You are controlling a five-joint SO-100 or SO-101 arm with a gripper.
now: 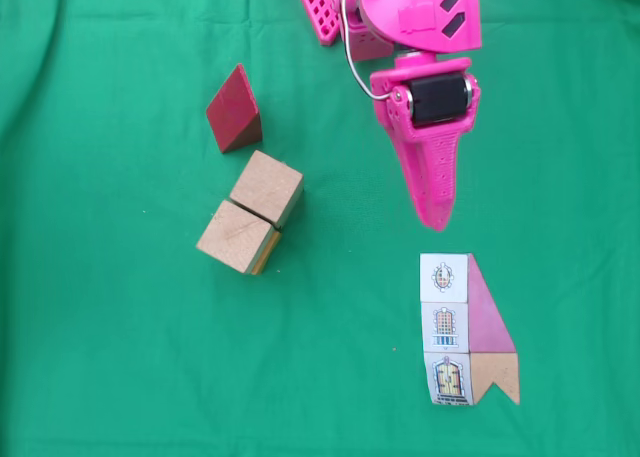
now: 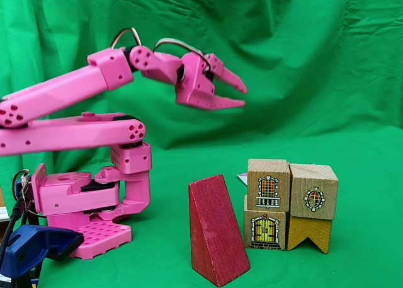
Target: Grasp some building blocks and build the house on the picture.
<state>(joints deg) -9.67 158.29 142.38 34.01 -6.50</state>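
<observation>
From above, two light-wood cubes touch along one side left of centre, the lower one showing an orange-yellow side. From the side they are two touching stacks: a window block on a door block, and a round-window block on a yellow notched piece. The dark red wedge stands apart from them. The picture of the house lies flat at the lower right. My pink gripper hangs open and holds nothing, high in the air, right of the cubes and just short of the card.
Green cloth covers the table and hangs as a backdrop. The arm's pink base stands at the left of the side view, with a blue clamp in front of it. Bare cloth lies between the blocks and the card.
</observation>
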